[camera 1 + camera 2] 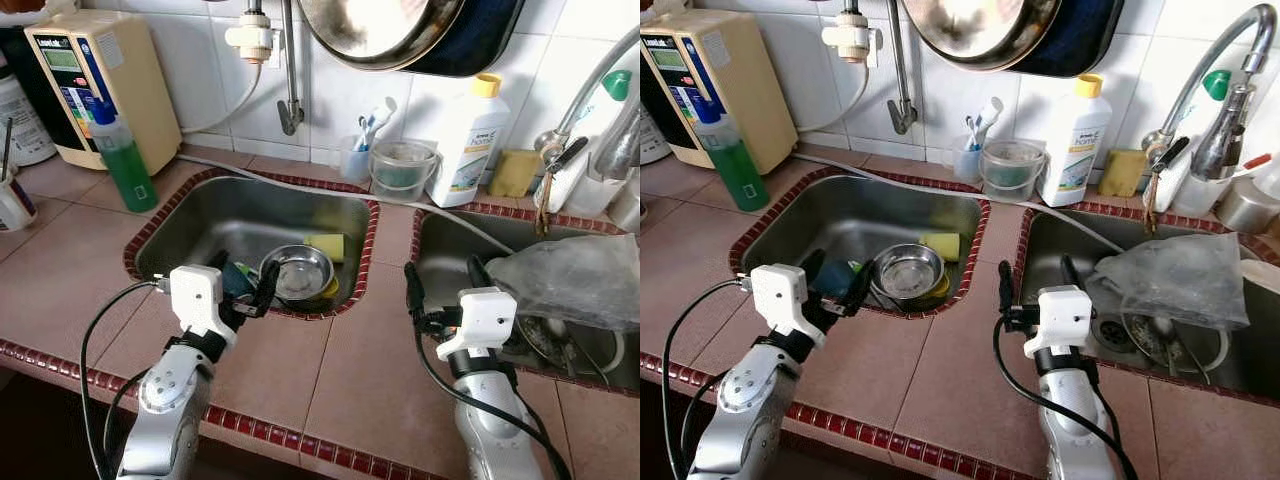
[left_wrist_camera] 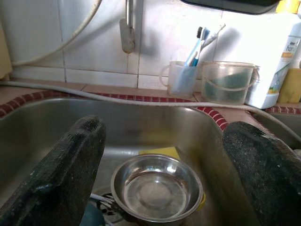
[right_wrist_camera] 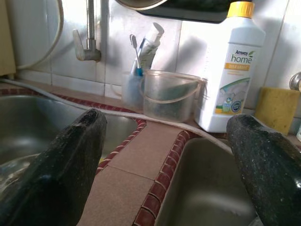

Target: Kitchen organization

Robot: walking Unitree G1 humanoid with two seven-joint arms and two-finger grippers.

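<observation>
Left eye view: a tiled counter holds two steel basins. The left sink has a steel bowl near its front edge, with a yellow sponge just behind the bowl. The left gripper hangs at the sink's front rim, just left of the bowl, fingers spread wide and holding nothing. The right gripper is at the front left corner of the right sink, also spread and empty. A crumpled plastic bag lies in the right sink. Behind the left sink stand a toothbrush cup and a clear tub, with a green bottle to the sink's left; a white detergent bottle stands right of the tub.

Right eye view: the same layout; a tap arches over the right sink.

Left wrist view: the two black fingers stand well apart, with the bowl between them, untouched, low in the sink.

Right wrist view: the fingers are equally wide apart, framing the strip of counter between the two sinks, with the tub and the detergent bottle beyond.
</observation>
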